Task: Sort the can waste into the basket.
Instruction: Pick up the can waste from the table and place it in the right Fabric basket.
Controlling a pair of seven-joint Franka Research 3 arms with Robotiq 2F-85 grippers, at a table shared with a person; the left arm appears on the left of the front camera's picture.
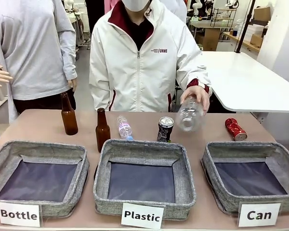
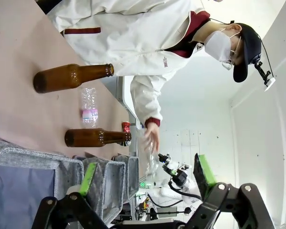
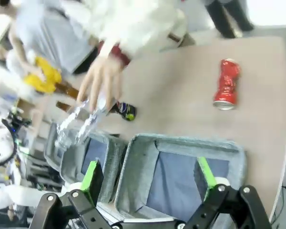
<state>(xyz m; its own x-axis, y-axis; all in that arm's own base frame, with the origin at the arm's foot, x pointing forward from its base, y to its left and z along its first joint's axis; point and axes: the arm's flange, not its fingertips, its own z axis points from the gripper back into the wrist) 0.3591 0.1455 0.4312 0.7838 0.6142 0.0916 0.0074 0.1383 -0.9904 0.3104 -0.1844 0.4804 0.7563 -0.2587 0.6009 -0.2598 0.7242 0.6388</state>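
A black can (image 1: 165, 129) with a silver top stands upright behind the middle basket; it shows small in the right wrist view (image 3: 127, 111). A dented red can (image 1: 235, 129) lies on its side at the back right, clear in the right wrist view (image 3: 226, 84). The grey "Can" basket (image 1: 216, 190) sits front right, with nothing in it, under my right gripper (image 3: 148, 180). My right gripper is open, holding nothing. My left gripper (image 2: 145, 178) is open too, off to the left of the left basket. The person's hand (image 1: 195, 97) holds a clear plastic bottle (image 1: 189, 116) above the table.
The "Plastic" basket (image 1: 101, 190) and the "Bottle" basket (image 1: 79, 178) stand front centre and front left. Two brown glass bottles (image 1: 69, 116) (image 1: 102, 130) stand upright behind them. A small clear plastic bottle (image 1: 124, 128) lies between the bottles and the black can. A white table (image 1: 245, 82) stands far right.
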